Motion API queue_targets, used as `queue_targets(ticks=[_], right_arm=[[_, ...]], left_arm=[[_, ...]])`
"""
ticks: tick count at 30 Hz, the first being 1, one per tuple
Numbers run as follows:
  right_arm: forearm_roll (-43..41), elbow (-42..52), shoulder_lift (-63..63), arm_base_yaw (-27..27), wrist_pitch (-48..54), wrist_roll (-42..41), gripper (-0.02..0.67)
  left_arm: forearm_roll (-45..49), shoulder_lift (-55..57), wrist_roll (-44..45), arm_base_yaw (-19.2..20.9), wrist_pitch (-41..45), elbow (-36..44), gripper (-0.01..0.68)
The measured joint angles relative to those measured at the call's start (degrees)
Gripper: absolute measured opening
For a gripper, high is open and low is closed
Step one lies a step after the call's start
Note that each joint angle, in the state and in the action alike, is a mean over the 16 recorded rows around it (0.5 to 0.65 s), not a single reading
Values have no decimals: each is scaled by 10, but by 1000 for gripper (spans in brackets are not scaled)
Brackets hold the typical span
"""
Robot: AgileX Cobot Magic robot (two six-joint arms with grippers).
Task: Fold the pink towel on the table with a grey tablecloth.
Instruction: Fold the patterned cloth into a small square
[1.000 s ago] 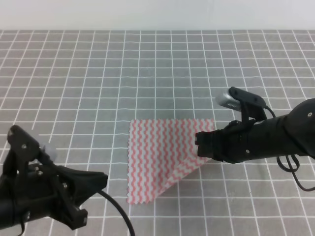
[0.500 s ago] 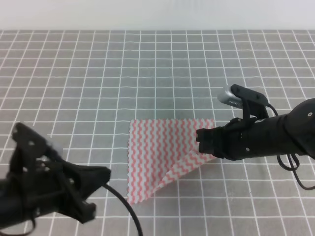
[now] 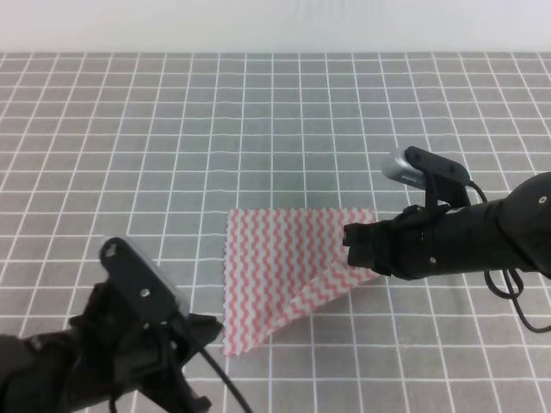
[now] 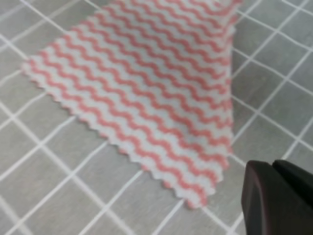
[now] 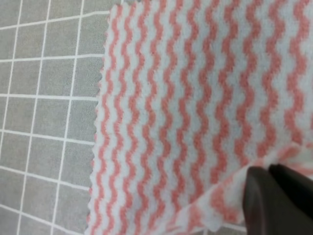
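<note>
1. Clearly the pink towel [image 3: 288,271] lies on the counter [image 3: 258,120] just ahead of our right pincer [image 3: 355,251], which has its tips closed on the towel's near right corner; the right wrist view shows that corner bunched between the dark tips [image 5: 274,196].
2. We judge the corner is held and raised so it can be carried across the cloth for a fold: the lower right part is already lifted and turned inward, leaving a slanted edge running from the right pincer down to the front corner.
3. Our left pincer [image 3: 194,344] hangs beside the towel's front left corner, not touching it, probably waiting to pin or take that side. Two dark tips show close together in the left wrist view.
4. We see a thin, limp towel with pink-and-white wavy stripes and small zigzag-cut edges; it creases softly where gripped.
5. Under it, the counter is grey fabric ruled with thin white grid lines, flat and matte.
</note>
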Motion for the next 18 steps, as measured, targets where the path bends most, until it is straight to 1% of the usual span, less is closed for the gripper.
queue_targets(ticks=[3, 7, 12, 18], right_arm=[[4, -1, -1, 0, -3, 0, -15], [9, -4, 0, 0, -8, 0, -15], [14, -12, 3, 0, -12, 0, -15], [15, -24, 14, 0, -13, 0, -15]], left_arm=[[0, 22, 18, -3, 5, -11, 65], [0, 52, 33, -3, 15, -29, 131], [-1, 85, 43, -3, 19, -48, 231], [-1, 106, 60, -3, 11, -59, 309]])
